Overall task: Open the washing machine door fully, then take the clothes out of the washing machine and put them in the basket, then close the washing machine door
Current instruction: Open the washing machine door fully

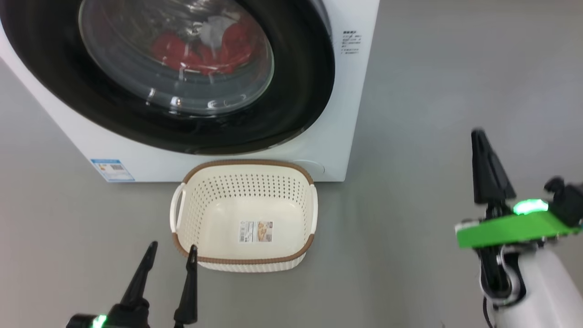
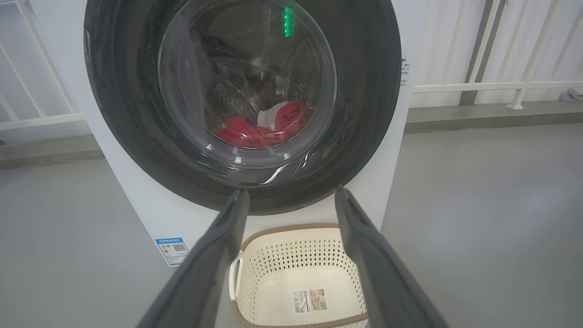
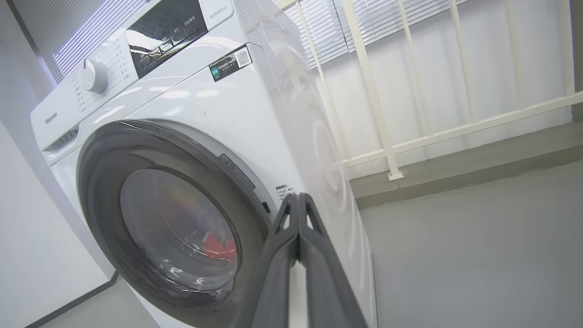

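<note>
Left wrist view: basket [image 2: 291, 269] between wide-open left jaws, door [image 2: 364, 114] beyond.

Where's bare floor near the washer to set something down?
Free: grey floor between the washing machine, the basket and the right gripper; also left of the basket, below the blue label. Crowded: basket close under the washing machine door, left gripper at its near-left corner.

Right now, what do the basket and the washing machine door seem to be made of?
The basket: likely moulded plastic, matte cream, since its walls carry punched holes; the brown rim only looks woven. The washing machine door: glossy black ring, probably plastic, mirroring light streaks, around a clear bowl, apparently glass, through which the red clothes show.
</note>
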Tool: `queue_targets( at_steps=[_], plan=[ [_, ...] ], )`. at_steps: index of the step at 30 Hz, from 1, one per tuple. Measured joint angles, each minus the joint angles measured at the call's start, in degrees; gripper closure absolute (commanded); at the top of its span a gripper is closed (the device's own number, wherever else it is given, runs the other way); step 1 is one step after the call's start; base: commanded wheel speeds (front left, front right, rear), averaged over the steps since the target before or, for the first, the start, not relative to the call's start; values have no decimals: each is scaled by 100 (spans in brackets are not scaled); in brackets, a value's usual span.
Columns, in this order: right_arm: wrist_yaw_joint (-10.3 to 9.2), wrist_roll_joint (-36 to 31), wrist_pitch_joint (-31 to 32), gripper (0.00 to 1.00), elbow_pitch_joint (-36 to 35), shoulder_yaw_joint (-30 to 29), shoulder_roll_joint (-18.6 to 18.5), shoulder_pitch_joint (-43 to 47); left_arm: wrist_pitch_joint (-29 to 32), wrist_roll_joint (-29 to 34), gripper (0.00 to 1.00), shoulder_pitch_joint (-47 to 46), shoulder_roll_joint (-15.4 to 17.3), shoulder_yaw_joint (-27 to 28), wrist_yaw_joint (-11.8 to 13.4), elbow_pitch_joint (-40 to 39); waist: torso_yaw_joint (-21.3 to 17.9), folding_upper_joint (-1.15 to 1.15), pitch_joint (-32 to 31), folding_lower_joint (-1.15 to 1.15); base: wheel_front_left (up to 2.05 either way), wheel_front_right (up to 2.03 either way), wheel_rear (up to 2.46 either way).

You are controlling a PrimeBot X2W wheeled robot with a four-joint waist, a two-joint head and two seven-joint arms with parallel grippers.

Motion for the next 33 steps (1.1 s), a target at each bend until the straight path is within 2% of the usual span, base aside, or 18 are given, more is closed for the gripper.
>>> queue_targets(
  at_steps=[5,13,18,25,33],
  plan=[
    [0,175,0,100,114,103,-45,-809,-1,-10,0,-281,-22,-75,-83,-24,133,0,245,0,0,0,0],
    [0,557,-1,100,417,357,-477,-1903,-18,-123,0,-658,-27,-219,-102,-36,433,0,671,0,0,0,0],
    [-1,1234,-1,100,801,739,-775,-2576,-18,-234,0,-886,-43,-408,-97,-44,618,0,943,0,0,0,0],
    [-1,2183,25,100,1321,1561,-1272,-3414,-24,-382,0,-1103,-51,-568,-86,-38,823,0,1239,0,0,0,0],
    [-1,3303,519,100,1647,2350,-1705,-4317,-24,-481,0,-1332,-62,-758,-44,1,1053,0,1573,0,0,0,0]
  ],
)
